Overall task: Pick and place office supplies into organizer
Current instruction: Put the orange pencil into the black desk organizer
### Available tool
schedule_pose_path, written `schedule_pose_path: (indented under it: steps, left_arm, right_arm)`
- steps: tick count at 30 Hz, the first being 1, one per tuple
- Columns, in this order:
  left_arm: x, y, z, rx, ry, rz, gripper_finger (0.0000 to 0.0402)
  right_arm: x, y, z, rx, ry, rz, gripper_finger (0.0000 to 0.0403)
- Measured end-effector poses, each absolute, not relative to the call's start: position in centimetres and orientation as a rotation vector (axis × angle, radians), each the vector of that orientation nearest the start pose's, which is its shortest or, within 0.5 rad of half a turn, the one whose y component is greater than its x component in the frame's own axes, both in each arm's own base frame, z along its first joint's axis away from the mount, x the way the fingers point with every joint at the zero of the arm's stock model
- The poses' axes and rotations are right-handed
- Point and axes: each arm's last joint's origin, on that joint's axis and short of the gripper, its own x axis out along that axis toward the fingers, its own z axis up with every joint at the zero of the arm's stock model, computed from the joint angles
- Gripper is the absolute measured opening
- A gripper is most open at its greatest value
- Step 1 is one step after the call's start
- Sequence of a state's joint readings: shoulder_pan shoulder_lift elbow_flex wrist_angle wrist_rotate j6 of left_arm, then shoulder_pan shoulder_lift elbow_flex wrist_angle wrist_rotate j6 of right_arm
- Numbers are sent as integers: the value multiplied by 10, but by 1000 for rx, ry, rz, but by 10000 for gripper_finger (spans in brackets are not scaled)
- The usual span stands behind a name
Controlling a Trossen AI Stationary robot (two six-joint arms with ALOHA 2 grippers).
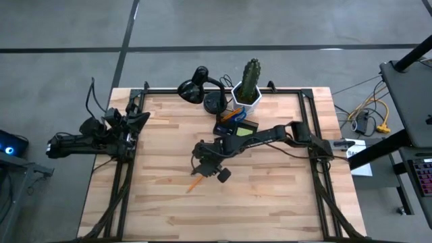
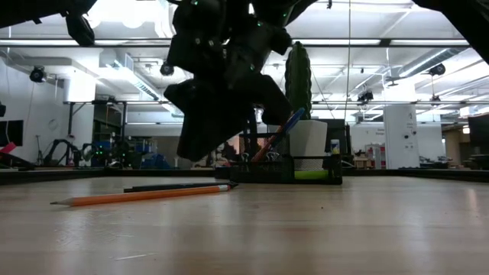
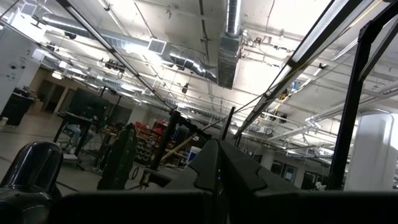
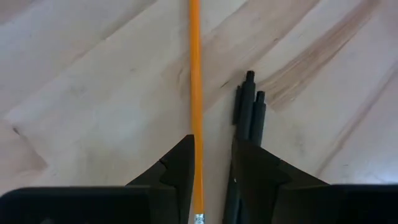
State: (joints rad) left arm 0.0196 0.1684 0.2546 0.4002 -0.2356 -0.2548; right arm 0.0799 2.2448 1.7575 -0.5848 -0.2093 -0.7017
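Orange pencil (image 4: 195, 93) beside right tool (image 4: 214, 165), dark pen (image 4: 247, 112) alongside

wooden table (image 1: 270, 196), orange pencil (image 1: 196, 182), organizer (image 1: 237, 126)

Orange pencil (image 4: 196, 93) (dark pens (image 4: 247, 109) alongside)

Right claw (image 1: 204, 164) covers most of the long orange wooden pencil (image 1: 195, 182) in high view; only one end sticks out past it. Dark slim pens (image 4: 247, 118) beside the pencil not separable from above, too small. In right wrist view, pencil's far end is cut by the frame edge, near end by the bottom edge w/ the claw's fingers (image 4: 180, 168) either side. Low view: claw blocks part of the dark compartmented organizer box (image 2: 306, 169) behind it; contents partly readable only. Left claw (image 3: 217, 174): fingertips in frame in high view.
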Motion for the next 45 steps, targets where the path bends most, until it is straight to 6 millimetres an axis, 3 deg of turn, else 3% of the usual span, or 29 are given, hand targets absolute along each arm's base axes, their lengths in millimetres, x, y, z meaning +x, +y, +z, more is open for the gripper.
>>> schedule_pose_path:
  steps: [21, 29, 45]
  left_arm:
    - [83, 8, 273, -302, -515, 189, 0]
    - [83, 9, 274, -302, -517, 191, 0]
    - [83, 9, 274, -302, -517, 191, 0]
  right_arm:
    - [464, 28, 140, -631, 954, 669, 88]
    - [468, 26, 121, -598, 992, 671, 88]
    - [462, 26, 121, -553, 1078, 684, 71]
